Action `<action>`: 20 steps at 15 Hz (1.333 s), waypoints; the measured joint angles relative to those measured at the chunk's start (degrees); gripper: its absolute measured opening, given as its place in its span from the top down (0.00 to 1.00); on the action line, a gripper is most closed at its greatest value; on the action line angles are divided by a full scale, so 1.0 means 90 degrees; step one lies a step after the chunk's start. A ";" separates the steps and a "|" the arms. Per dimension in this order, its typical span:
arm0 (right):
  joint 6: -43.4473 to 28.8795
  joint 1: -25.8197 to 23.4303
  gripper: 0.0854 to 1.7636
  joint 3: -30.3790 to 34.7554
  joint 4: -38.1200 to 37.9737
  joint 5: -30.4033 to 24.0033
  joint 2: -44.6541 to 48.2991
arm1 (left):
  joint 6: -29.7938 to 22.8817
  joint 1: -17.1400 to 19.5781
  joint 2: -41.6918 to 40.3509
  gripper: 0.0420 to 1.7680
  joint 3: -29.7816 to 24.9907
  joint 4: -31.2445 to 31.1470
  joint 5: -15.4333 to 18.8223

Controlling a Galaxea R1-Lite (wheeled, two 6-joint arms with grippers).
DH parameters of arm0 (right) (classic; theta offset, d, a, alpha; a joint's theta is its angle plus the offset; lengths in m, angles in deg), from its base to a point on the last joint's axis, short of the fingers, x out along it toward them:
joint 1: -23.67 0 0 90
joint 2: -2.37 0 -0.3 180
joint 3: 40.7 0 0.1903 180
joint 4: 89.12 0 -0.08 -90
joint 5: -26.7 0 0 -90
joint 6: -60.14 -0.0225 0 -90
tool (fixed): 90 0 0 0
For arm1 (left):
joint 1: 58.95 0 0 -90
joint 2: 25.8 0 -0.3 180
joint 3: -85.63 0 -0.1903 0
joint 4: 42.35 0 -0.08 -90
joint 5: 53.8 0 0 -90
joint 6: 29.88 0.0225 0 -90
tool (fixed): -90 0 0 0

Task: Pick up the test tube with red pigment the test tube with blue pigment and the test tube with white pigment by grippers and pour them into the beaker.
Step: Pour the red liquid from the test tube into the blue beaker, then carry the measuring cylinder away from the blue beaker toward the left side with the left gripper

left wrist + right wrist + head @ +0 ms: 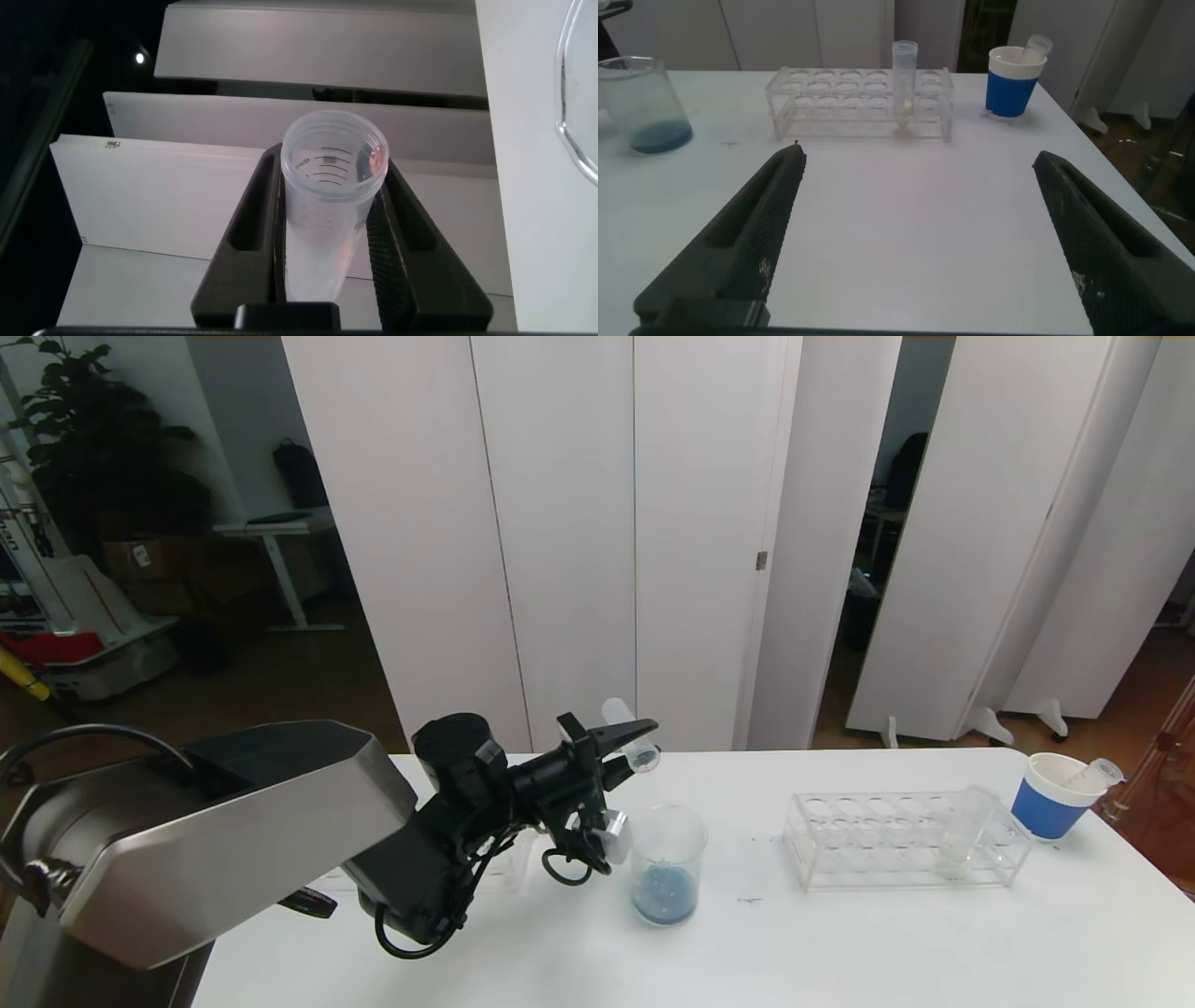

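Note:
My left gripper [633, 739] is shut on a clear test tube [629, 735], held tilted above the beaker [667, 863] with its open mouth toward the beaker. In the left wrist view this tube [329, 215] sits between the fingers and no pigment shows inside it. The beaker holds blue pigment at its bottom and also appears in the right wrist view [645, 103]. The test tube with white pigment [966, 831] stands upright in the clear rack [887, 845]. The test tube with red pigment is out of view. My right gripper [917, 154] hangs open over bare table, facing the rack [850, 98].
A white cup with a blue band [1053, 795] stands at the table's far right with an empty-looking tube [1098, 772] leaning in it. White partition panels stand behind the table. My left arm's body covers the table's left part.

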 joint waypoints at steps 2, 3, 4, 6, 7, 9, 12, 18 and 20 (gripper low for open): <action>0.0000 0.0000 0.01 0.0000 0.0000 0.0000 0.0000 | -0.0138 -0.0005 -0.0080 0.69 -0.0022 0.0000 -0.0046; 0.0000 0.0000 0.01 0.0000 0.0000 -0.0001 0.0000 | -0.0318 0.0000 -0.0138 0.69 -0.0061 0.0000 -0.0129; 0.0000 0.0000 0.01 0.0000 0.0000 0.0000 0.0000 | -0.0515 0.0004 -0.0203 0.69 -0.0098 -0.0003 -0.0187; 0.0000 0.0000 0.01 0.0000 0.0000 0.0000 0.0000 | -0.0913 0.0001 -0.0352 0.69 -0.0133 -0.0102 -0.0236; 0.0003 0.0000 0.01 0.0000 0.0000 0.0000 0.0000 | -0.1081 0.0000 -0.0427 0.69 -0.0157 -0.0282 -0.0248; 0.0000 0.0000 0.01 0.0000 0.0000 0.0000 0.0000 | -0.1489 0.0007 -0.0565 0.69 -0.0209 -0.0503 -0.0238; 0.0000 0.0000 0.01 0.0000 -0.0003 0.0000 0.0000 | -0.2637 0.0019 -0.0750 0.69 -0.0383 -0.0616 -0.0228; 0.0000 0.0000 0.01 0.0000 0.0000 0.0000 0.0000 | -0.4825 0.0133 -0.1459 0.69 -0.0867 -0.1734 -0.0248; 0.0000 0.0000 0.01 0.0000 0.0000 0.0000 0.0000 | -0.5284 0.0160 -0.1715 0.69 -0.0935 -0.1811 -0.0255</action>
